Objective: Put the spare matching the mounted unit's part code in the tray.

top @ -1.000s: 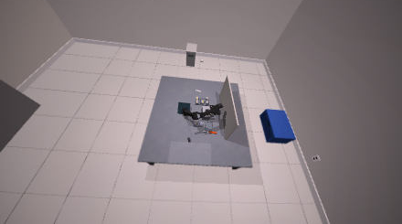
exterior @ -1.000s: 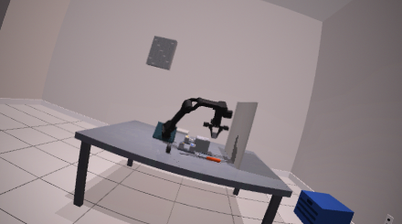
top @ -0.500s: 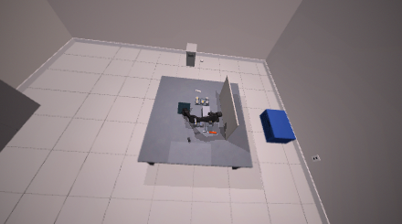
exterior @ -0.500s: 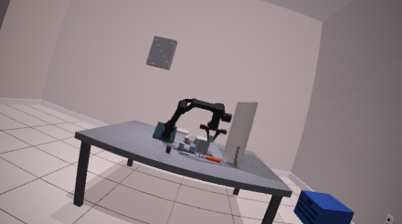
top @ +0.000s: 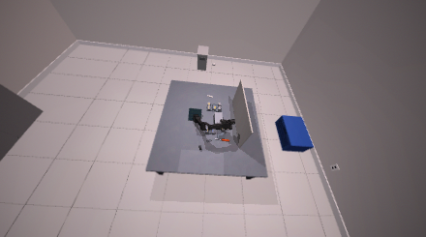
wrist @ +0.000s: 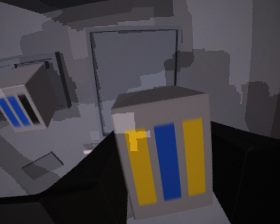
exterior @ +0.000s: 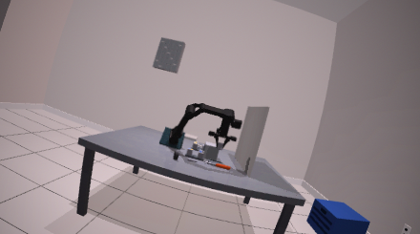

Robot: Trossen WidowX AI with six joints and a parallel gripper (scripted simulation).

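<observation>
My gripper (exterior: 220, 144) (wrist: 153, 128) is shut on a light grey spare block (wrist: 196, 107) whose face shows a yellow, a blue and a yellow stripe. The block is held upright between the dark fingers. A shallow, rimmed grey tray (wrist: 126, 60) is beyond it in the wrist view; the block covers its lower right part. The tray is empty where it shows. Another striped block (wrist: 37, 87), blue, blue and black, stands at a dark rack on the left. A larger light grey box (top: 218, 116) (exterior: 210, 152) stands mid-table. The mounted unit's back code cannot be read here.
A tall pale panel (top: 242, 115) (exterior: 254, 135) stands on the table beside the arm. An orange-handled tool (top: 226, 140) (exterior: 222, 166) lies near the small blocks. A small dark flat piece (wrist: 42, 165) lies below the rack in the wrist view.
</observation>
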